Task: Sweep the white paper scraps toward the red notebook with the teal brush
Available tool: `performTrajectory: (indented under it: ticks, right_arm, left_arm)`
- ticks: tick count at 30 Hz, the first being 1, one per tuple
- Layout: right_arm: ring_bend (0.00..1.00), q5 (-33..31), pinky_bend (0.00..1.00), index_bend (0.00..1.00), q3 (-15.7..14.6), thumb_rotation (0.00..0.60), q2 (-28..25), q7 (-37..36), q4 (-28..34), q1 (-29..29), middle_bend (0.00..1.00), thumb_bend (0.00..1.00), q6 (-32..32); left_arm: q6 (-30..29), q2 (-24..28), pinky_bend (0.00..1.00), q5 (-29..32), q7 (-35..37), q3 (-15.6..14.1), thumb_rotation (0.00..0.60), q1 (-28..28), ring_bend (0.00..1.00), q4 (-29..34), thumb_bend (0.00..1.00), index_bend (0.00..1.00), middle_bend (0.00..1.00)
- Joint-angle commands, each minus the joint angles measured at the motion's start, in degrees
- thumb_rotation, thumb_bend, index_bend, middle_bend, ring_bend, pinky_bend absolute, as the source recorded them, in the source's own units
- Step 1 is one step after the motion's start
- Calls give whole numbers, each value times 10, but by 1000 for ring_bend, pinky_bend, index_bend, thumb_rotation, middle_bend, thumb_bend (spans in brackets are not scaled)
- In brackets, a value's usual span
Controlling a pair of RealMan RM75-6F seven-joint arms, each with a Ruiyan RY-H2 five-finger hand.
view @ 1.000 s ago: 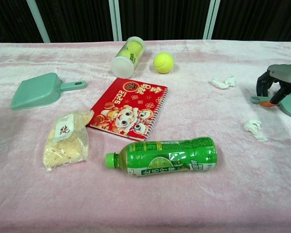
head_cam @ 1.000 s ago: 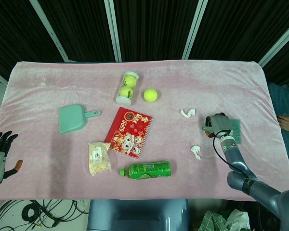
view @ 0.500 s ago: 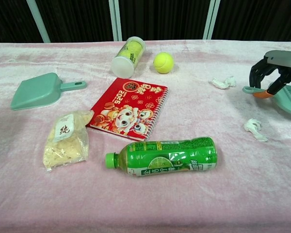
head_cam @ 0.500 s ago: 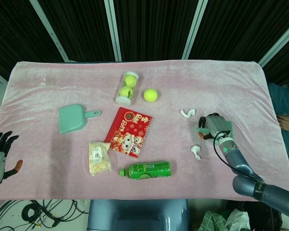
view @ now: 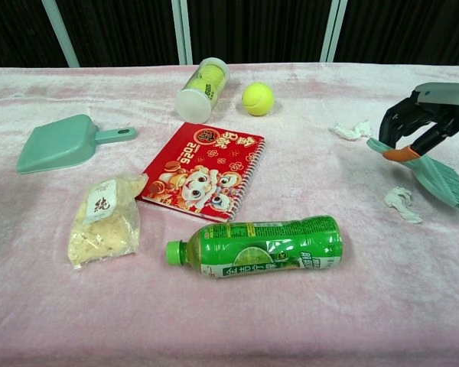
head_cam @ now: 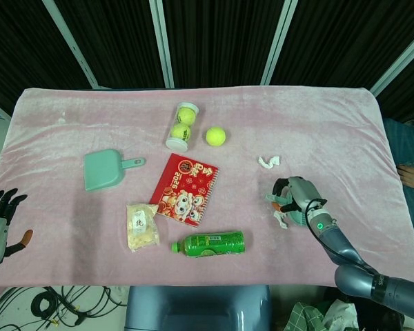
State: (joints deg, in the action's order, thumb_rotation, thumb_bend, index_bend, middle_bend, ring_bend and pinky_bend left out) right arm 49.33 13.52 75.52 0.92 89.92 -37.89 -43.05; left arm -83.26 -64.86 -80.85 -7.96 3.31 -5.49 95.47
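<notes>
My right hand [head_cam: 294, 198] [view: 419, 121] grips the handle of the teal brush [view: 439, 177], lifted off the cloth and tilted, bristles pointing down and to the right. One white paper scrap [view: 402, 204] [head_cam: 281, 220] lies just below the brush, partly under the hand in the head view. A second scrap [head_cam: 268, 162] [view: 353, 129] lies further back, left of the hand. The red notebook [head_cam: 186, 188] [view: 203, 170] lies flat near the middle, well left of both scraps. My left hand [head_cam: 0, 219] hangs at the table's near left edge, fingers apart and holding nothing.
A green bottle [view: 260, 246] lies in front of the notebook. A snack bag [view: 103, 218] and a teal dustpan [view: 61, 143] lie to its left. A tennis ball [view: 258, 98] and a tube of balls [view: 203, 79] sit behind it. Pink cloth [head_cam: 345, 124] covers the table.
My right hand has lifted the brush off the cloth and carried it left, to just above the nearer scrap. The brush now tilts down. The left hand has not moved.
</notes>
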Motion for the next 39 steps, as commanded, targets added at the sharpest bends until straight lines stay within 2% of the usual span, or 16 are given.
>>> performTrajectory:
  ticks: [1, 13, 18, 25, 27, 33, 39]
  right_arm:
    - [295, 7, 158, 585, 3, 600, 28, -14, 1, 12, 580, 357, -29]
    - [317, -12, 158, 596, 14, 600, 78, -37, -10, 14, 593, 362, -56]
    - [317, -14, 158, 612, 33, 600, 94, -56, -10, 10, 594, 361, -62]
    - [318, -34, 158, 626, 93, 600, 126, -146, -29, -4, 594, 362, -32]
    - [318, -39, 158, 633, 126, 600, 144, -197, -62, -16, 595, 366, -4]
    - [319, -1, 158, 638, 179, 600, 176, -290, -135, -35, 595, 369, 21]
    - [319, 47, 158, 638, 229, 600, 153, -414, -110, -14, 582, 370, 51]
  left_arm:
    - [1, 0, 0, 0, 1, 0, 600, 0, 0, 0, 309, 177, 83]
    - [3, 2, 0, 2, 1, 0, 600, 0, 0, 1, 309, 178, 82]
    - [4, 2, 0, 2, 0, 0, 600, -1, 0, 1, 309, 178, 82]
    - [1, 2, 0, 2, 0, 0, 600, 0, 0, 2, 309, 179, 82]
    - [1, 2, 0, 2, 2, 0, 600, 0, 0, 2, 309, 179, 82]
    - [4, 3, 0, 4, 5, 0, 600, -1, 0, 1, 309, 180, 82]
    - [7, 4, 0, 5, 7, 0, 600, -2, 0, 1, 309, 184, 82]
